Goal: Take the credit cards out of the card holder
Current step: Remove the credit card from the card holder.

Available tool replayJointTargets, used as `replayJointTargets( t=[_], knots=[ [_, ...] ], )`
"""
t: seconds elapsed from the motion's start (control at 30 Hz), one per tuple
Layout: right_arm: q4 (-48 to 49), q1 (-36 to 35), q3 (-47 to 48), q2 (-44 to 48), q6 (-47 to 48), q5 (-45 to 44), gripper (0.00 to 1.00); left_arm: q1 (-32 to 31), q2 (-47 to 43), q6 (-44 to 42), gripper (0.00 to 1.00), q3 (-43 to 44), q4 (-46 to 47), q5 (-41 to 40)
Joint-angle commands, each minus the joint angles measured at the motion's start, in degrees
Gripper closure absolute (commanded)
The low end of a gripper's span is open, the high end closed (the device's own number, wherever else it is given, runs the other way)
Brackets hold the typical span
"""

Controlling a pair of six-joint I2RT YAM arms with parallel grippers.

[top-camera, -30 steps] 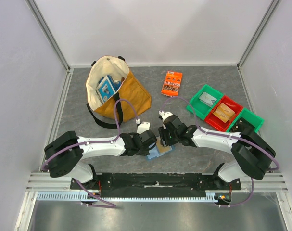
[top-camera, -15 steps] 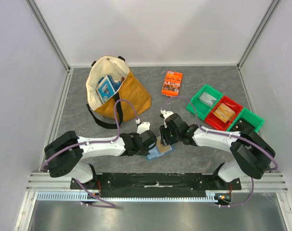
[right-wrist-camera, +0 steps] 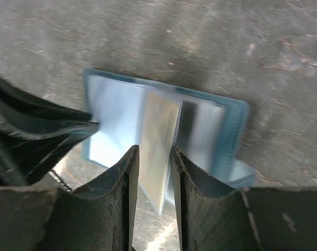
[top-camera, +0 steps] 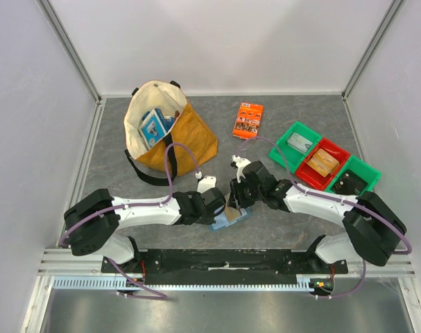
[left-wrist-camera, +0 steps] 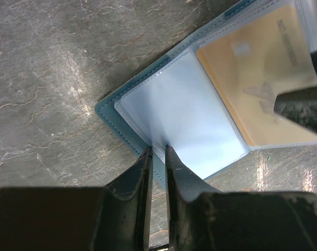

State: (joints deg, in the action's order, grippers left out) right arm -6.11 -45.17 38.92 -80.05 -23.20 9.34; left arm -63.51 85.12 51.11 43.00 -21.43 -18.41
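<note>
With the card holder [top-camera: 232, 216] lying open at lower centre, the left gripper [left-wrist-camera: 157, 157] pinched shut on its edge and the right gripper [right-wrist-camera: 154, 157] narrowly straddling the upright tan card [right-wrist-camera: 159, 141], contact unclear, those jaws may well seize the clear pocket too and drag the holder.

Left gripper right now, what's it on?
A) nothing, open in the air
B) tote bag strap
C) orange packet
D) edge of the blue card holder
D: in the left wrist view the left gripper is pinched shut on the edge of the open card holder.
</note>
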Motion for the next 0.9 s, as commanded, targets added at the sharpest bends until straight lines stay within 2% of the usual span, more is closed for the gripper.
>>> replayJointTargets(
  t=[0.0, 0.23, 0.53, 0.73, 0.87],
  knots=[
    [3.6, -1.0, 0.6, 3.0, -2.2, 8.1, 0.62, -0.1, 1.1, 0.0, 0.8, -0.6, 0.6, -0.6],
    [3.7, -1.0, 1.2, 3.6, -3.0, 11.9, 0.62, -0.2, 0.7, 0.3, 0.8, -0.7, 0.6, -0.7],
    [12.3, -2.1, -0.2, -2.5, -6.2, 16.5, 0.57, -0.2, -7.5, 5.1, 0.77, -5.5, 1.0, -4.9],
    [10.9, -2.0, -0.2, -1.2, -4.9, 12.9, 0.57, -0.2, -15.9, 9.3, 0.75, -9.5, 0.9, -8.1],
    [10.4, -1.4, -1.1, 0.0, -5.0, 9.4, 0.58, -0.1, -20.6, 9.1, 0.73, -10.7, 3.0, -7.2]
  ],
)
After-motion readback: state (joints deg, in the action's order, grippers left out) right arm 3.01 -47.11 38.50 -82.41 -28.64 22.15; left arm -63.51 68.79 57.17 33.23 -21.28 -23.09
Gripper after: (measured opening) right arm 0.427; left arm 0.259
